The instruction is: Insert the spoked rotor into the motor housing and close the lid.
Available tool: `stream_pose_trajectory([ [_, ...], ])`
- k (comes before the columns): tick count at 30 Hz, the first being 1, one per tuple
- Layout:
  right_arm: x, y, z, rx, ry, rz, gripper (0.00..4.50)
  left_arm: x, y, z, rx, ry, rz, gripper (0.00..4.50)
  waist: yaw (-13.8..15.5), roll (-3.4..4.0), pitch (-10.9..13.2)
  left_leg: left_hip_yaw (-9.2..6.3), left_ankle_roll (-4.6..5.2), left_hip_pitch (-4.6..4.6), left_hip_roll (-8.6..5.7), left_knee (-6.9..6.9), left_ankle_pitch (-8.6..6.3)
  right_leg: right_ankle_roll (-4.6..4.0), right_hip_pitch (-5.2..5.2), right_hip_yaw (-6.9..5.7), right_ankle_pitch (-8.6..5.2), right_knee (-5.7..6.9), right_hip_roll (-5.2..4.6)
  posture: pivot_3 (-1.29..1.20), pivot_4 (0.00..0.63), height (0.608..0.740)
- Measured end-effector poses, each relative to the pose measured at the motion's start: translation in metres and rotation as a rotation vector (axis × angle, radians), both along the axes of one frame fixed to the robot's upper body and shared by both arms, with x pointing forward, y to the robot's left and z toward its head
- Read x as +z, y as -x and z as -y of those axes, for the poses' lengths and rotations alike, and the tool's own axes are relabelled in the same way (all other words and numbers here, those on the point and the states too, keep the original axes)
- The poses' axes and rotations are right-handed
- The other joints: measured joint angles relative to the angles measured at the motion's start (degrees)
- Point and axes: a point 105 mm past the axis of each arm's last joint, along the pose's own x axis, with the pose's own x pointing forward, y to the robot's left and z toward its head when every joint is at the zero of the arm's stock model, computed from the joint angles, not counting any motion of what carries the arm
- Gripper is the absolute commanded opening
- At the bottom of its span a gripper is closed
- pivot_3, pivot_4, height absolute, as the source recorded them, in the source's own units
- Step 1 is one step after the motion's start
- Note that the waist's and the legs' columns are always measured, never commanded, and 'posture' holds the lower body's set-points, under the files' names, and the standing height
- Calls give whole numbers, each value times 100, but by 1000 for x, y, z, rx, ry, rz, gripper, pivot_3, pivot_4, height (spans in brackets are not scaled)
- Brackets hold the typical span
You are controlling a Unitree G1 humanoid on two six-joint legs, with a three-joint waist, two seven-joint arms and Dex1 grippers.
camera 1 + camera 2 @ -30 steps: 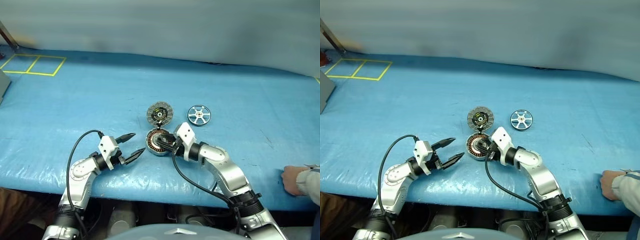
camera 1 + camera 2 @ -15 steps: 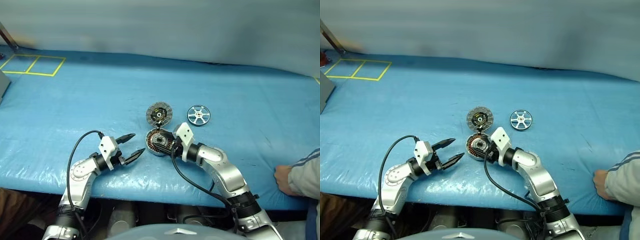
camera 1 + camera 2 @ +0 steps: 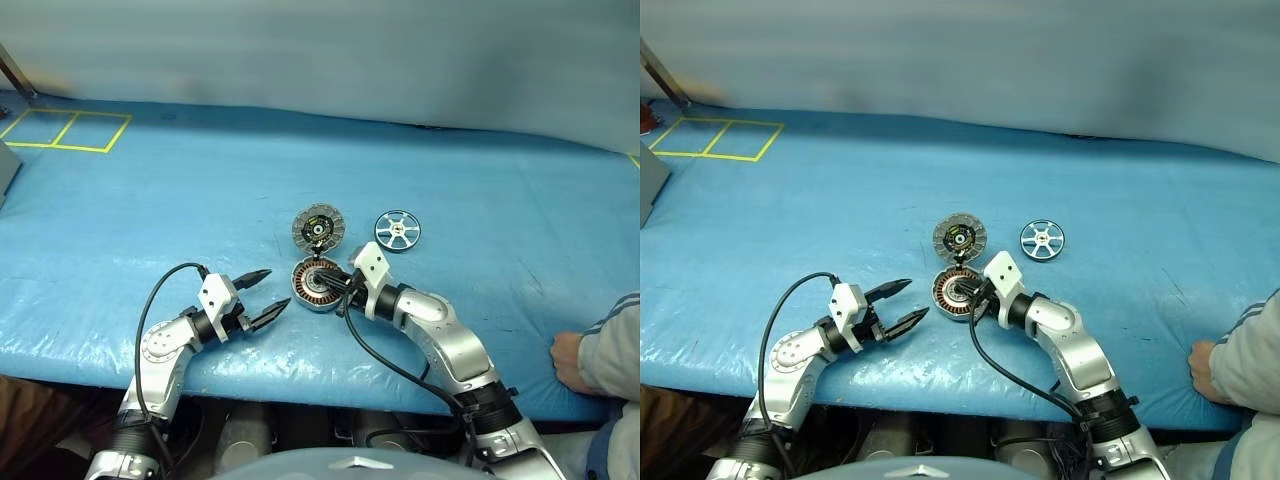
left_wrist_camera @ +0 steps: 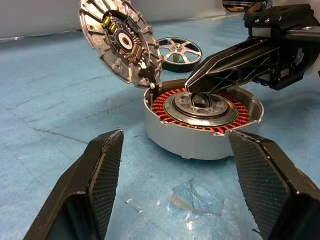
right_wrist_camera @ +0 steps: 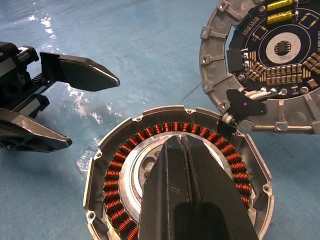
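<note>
Writing that can be read is carried by none of the parts; small yellow and gold components are seen on the dark centre of the lid (image 5: 272, 55), but any markings on them cannot be made out.

The motor housing (image 3: 316, 283) is set on the blue sheet (image 3: 200, 200) that covers the table, near its front edge, with its ring of copper-brown windings facing up. The lid is joined to the housing's far edge and is tilted open, its segmented inner face turned toward the robot. The spoked rotor (image 3: 398, 231) lies flat on the sheet, apart from the housing, to the right of the lid.

The right gripper (image 5: 187, 165) is held over the housing's silver centre hub with its two black fingers pressed together; whether anything is pinched between them cannot be told. The left gripper (image 3: 261, 295) is held just to the left of the housing, apart from it, its fingers spread and pointed at the housing's side.

Yellow tape lines (image 3: 66, 131) forming rectangles are marked on the sheet at the far left. A person's hand (image 3: 570, 359), in a grey sleeve, is rested on the table's front edge at the far right, well apart from the parts.
</note>
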Motion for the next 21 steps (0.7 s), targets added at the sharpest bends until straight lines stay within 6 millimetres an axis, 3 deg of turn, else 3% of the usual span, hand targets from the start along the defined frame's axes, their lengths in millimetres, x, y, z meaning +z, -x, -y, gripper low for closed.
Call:
stream_pose_trajectory([
  [9, -3, -7, 4, -30, 47, 22, 21, 0, 1, 1, -6, 0, 6, 3571, -1, 1, -1, 1, 0, 1, 0, 1, 0, 0, 1, 0, 0, 2, 0, 0, 150, 740],
  [21, -2, 1, -1, 5, 13, 13, 21, -7, 1, 0, 0, -2, -18, 3571, -2, 0, -3, 2, -1, 5, 0, 3, 1, 0, 2, 1, 0, 7, 0, 0, 150, 740],
])
